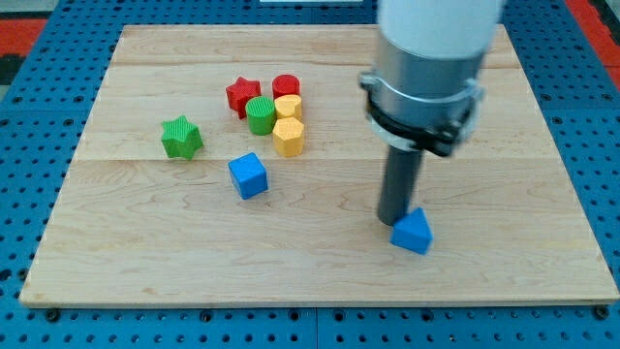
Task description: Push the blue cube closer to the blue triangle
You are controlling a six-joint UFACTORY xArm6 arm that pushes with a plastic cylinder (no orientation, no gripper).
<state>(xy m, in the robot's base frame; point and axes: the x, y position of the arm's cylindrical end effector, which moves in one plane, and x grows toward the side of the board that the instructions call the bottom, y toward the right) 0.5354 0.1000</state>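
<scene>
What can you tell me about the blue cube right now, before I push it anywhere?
The small blue cube, matte like moulded plastic, sits flat on the light wooden board, turned so one corner faces the view's bottom. It stands alone left of centre, touching nothing: the green star-shaped block is up to its left and the lower yellow block up to its right, both apart. My tip is far off to the view's right, against the blue triangle block.
</scene>
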